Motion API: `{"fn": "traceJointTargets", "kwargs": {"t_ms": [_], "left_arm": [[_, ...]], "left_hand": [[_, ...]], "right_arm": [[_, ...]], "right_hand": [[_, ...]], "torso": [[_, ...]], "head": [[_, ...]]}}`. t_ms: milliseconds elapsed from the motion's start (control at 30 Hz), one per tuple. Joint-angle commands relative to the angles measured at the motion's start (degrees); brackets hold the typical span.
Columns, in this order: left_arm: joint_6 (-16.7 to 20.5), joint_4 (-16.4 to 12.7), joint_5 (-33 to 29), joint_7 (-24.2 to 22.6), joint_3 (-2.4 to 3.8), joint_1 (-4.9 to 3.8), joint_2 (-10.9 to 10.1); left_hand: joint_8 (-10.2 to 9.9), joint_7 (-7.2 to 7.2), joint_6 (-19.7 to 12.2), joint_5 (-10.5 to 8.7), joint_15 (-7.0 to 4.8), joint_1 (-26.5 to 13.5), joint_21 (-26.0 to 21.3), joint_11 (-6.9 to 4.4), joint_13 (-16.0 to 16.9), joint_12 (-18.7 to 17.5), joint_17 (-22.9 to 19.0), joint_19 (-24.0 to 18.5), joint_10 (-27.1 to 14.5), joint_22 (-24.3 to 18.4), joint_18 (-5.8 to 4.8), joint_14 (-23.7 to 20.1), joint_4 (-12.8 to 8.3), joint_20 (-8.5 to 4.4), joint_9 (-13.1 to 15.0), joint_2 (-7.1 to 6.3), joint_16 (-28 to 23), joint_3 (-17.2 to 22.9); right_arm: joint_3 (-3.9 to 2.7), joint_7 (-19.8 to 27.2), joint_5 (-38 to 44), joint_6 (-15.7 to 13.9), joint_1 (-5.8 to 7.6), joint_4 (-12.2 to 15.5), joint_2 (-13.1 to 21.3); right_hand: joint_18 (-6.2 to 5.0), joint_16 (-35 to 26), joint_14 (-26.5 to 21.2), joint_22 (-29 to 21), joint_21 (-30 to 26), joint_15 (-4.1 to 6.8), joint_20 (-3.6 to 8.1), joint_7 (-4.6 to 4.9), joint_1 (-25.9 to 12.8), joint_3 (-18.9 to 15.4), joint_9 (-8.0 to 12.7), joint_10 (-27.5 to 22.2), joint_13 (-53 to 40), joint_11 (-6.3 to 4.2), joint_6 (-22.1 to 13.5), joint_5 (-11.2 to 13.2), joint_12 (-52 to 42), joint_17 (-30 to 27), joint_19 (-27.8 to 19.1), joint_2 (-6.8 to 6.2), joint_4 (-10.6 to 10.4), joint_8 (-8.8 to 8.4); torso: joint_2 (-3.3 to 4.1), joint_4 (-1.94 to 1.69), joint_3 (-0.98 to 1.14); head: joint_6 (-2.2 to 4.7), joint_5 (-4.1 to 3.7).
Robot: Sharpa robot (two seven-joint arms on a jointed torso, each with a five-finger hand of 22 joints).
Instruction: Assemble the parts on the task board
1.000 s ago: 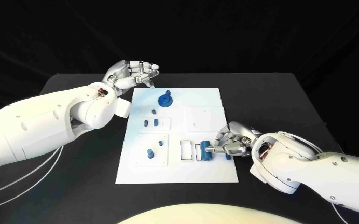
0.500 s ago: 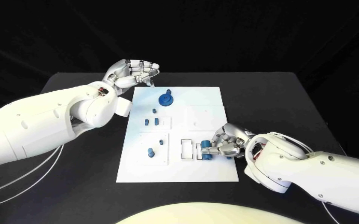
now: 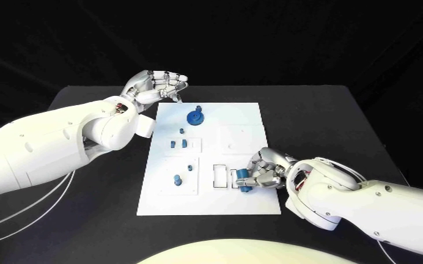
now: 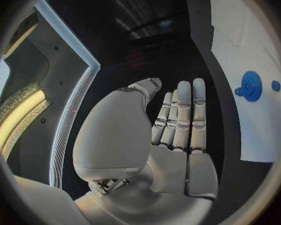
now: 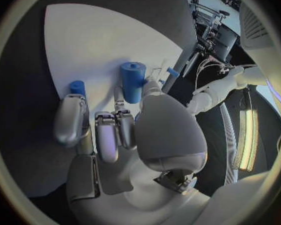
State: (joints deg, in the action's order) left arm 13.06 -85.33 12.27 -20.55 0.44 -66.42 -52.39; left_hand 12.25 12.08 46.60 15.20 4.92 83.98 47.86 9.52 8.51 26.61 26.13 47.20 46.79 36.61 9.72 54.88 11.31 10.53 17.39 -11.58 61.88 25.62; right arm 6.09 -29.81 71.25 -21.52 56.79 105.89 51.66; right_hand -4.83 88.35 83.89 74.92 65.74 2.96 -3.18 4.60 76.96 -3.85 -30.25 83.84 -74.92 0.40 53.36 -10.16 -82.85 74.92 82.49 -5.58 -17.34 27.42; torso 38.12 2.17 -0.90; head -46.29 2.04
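**Right hand grips a blue cylinder at the task board's near corner**

Head view first: the white task board lies in the middle of the black table, and the blue parts here are on or over it. The right hand sits over the board's near right part, fingers curled around a blue cylinder that pokes out on the side toward the board's middle. Just beside that cylinder, a black-outlined slot on the board. Further toward the left edge of the board, a small blue peg stands in a square recess. Up at the board's far end lies a blue gear, with four little blue pieces between it and the peg. The left hand hovers off the board's far left corner, fingers bent inward, nothing visible in them.

Left wrist view: the left hand shows its palm with fingers laid side by side and loosely extended, gripping nothing. The blue gear lies on the white board beyond the fingertips, well apart from the hand.

Right wrist view: the right hand holds the blue cylinder between thumb and fingers, over the board. A second, smaller blue part stands just beside the outer finger.
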Motion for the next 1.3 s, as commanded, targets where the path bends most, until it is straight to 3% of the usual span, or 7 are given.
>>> {"fn": "traceJointTargets", "kwargs": {"t_ms": [33, 200, 367, 600, 900, 1067, 1300], "left_arm": [[-0.86, -0.06, -0.26, -0.27, 0.04, 0.00, 0.09], [-0.85, 0.04, -0.26, -0.26, 0.04, 0.00, 0.10], [-0.87, 0.13, -0.26, -0.24, 0.03, 0.01, 0.17], [-1.00, 0.19, -0.26, -0.13, 0.03, 0.01, 0.28], [-1.10, 0.18, -0.26, -0.04, 0.03, 0.01, 0.39], [-1.16, 0.14, -0.26, 0.02, 0.03, 0.01, 0.40], [-1.19, 0.08, -0.26, 0.08, 0.03, 0.01, 0.35]], "left_hand": [[-0.32, 1.00, -0.33, 0.24, 0.33, -0.42, 0.20, -0.01, -0.07, 0.11, -0.09, 0.31, -0.36, 0.09, 0.73, 0.13, 0.18, 0.20, -0.07, 0.25, -0.18, 0.17], [-0.32, 1.00, -0.33, 0.24, 0.33, -0.42, 0.20, -0.01, -0.07, 0.11, -0.09, 0.31, -0.36, 0.09, 0.73, 0.13, 0.18, 0.20, -0.07, 0.25, -0.18, 0.17], [-0.32, 1.01, -0.34, 0.24, 0.33, -0.43, 0.19, -0.01, -0.08, 0.12, -0.09, 0.31, -0.39, 0.09, 0.73, 0.14, 0.20, 0.20, -0.07, 0.28, -0.18, 0.19], [-0.32, 1.01, -0.34, 0.24, 0.33, -0.43, 0.19, -0.01, -0.08, 0.12, -0.09, 0.31, -0.39, 0.09, 0.73, 0.14, 0.20, 0.20, -0.07, 0.28, -0.18, 0.19], [-0.31, 1.01, -0.35, 0.25, 0.34, -0.46, 0.18, 0.00, -0.10, 0.13, -0.10, 0.31, -0.41, 0.08, 0.73, 0.14, 0.24, 0.21, -0.07, 0.34, -0.17, 0.22], [-0.31, 1.01, -0.35, 0.25, 0.34, -0.46, 0.18, 0.00, -0.10, 0.13, -0.10, 0.31, -0.41, 0.08, 0.73, 0.14, 0.24, 0.21, -0.07, 0.34, -0.17, 0.22], [-0.31, 1.03, -0.37, 0.25, 0.35, -0.54, 0.16, 0.02, -0.12, 0.16, -0.11, 0.30, -0.46, 0.08, 0.73, 0.14, 0.31, 0.22, -0.06, 0.38, -0.17, 0.23]], "right_arm": [[0.44, -1.61, 1.13, -0.56, -0.49, -0.50, 0.26], [0.35, -1.29, 0.66, -2.27, -0.24, 0.31, 1.08], [0.20, -0.52, -1.80, -3.15, 0.93, 1.73, 1.72], [0.14, 0.31, -5.68, -2.22, 2.08, 2.94, 0.97], [0.15, 0.89, -8.19, -0.76, 2.24, 1.68, -2.57], [0.16, 0.47, -8.01, 0.21, 2.19, 0.13, -4.59], [0.17, -0.19, -6.22, 0.16, 2.12, -1.26, -6.06]], "right_hand": [[0.50, 0.19, 5.03, 5.67, 0.37, 0.48, 0.36, -0.19, 4.60, 2.69, 0.38, 0.39, -6.29, -0.26, 1.04, -0.48, -0.28, 9.63, 0.31, 2.10, 0.88, -0.18], [0.53, 0.19, 5.04, 5.80, 0.50, 0.57, 0.43, -0.32, 4.44, 3.50, 0.66, 0.51, -6.44, -0.36, 1.68, -0.44, -0.32, 9.67, 0.37, 2.56, 0.60, -0.21], [0.56, 0.23, 5.07, 6.00, 0.59, 0.67, 0.54, -0.46, 1.78, 4.07, 1.20, 0.73, -6.66, -0.49, 2.41, -0.34, -0.34, 9.83, 0.46, 3.07, 0.53, -0.42], [0.64, 0.25, 5.10, 6.36, 0.97, 0.84, 0.67, -0.73, -1.74, 4.61, 1.59, 1.19, -7.20, -0.71, 3.31, -0.31, -0.59, 9.95, 0.68, 3.77, 0.50, -0.34], [0.64, 0.26, 5.12, 6.51, 0.94, 1.07, 0.85, -1.04, -4.24, 4.89, 1.63, 1.52, -7.59, -0.98, 4.10, -0.26, -0.75, 10.03, 0.74, 4.35, 0.48, 0.04], [0.62, 0.23, 5.11, 6.58, 0.66, 1.13, 0.94, -1.11, -7.51, 3.90, 1.58, 1.53, -7.56, -1.04, 4.46, -0.08, -0.53, 9.96, 0.72, 4.45, 0.49, 0.42], [0.61, 0.20, 5.10, 6.64, 0.61, 1.21, 0.99, -1.27, -8.65, 3.29, 1.46, 1.56, -7.58, -1.15, 4.77, -0.07, -0.46, 9.90, 0.74, 4.85, 0.49, 0.79]], "torso": [[-0.01, -0.06, -0.02], [0.00, -0.02, 0.00], [0.02, -0.03, -0.07], [0.08, -0.04, -0.04], [0.10, -0.04, 0.04], [0.10, -0.03, 0.04], [0.10, -0.02, 0.10]], "head": [[0.20, 0.06], [0.32, 0.22], [0.56, 0.23], [0.68, 0.37], [0.67, 0.36], [0.56, 0.48], [0.45, 0.61]]}}
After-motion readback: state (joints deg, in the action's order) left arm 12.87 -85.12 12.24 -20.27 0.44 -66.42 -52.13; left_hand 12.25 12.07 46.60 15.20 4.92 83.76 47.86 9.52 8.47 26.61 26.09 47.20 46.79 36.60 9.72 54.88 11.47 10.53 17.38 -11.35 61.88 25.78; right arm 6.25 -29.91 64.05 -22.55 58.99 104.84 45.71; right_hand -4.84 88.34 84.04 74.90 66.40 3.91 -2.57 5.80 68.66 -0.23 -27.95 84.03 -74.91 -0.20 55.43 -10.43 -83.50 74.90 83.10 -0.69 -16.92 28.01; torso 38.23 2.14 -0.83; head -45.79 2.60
